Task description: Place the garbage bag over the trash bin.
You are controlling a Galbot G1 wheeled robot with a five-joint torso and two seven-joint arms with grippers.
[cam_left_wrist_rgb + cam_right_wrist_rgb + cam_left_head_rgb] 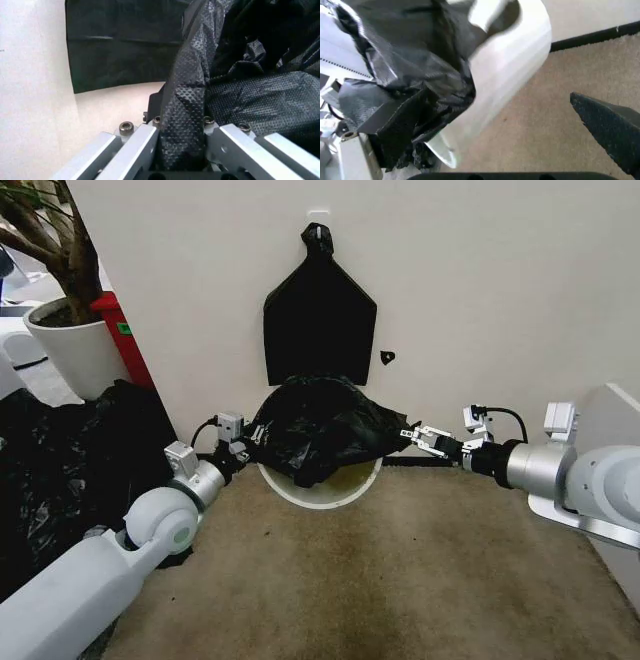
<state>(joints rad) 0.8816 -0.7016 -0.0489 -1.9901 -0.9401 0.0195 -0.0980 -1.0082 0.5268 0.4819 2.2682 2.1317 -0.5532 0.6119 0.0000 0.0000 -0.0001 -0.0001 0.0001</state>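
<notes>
The black garbage bag (325,425) lies crumpled over the mouth of the white trash bin (320,498), which stands against the wall; only the bin's front rim shows below the plastic. At the bag's left edge my left gripper (240,443) is shut on a fold, and the left wrist view shows that dimpled fold of the bag (250,93) pinched between the fingers of the left gripper (181,131). My right gripper (420,437) stands open just beside the bag's right edge. From the right wrist, the right gripper (495,108) has its fingers wide apart before the bin's wall (510,63), with the bag (410,56) at the left of the view.
A flat black bundle (320,320) hangs on the wall above the bin. A heap of black sheeting (60,470), a white plant pot (70,345) and a red object (125,340) stand at the left. A white cabinet (620,480) stands right. Brown carpet (370,580) lies in front.
</notes>
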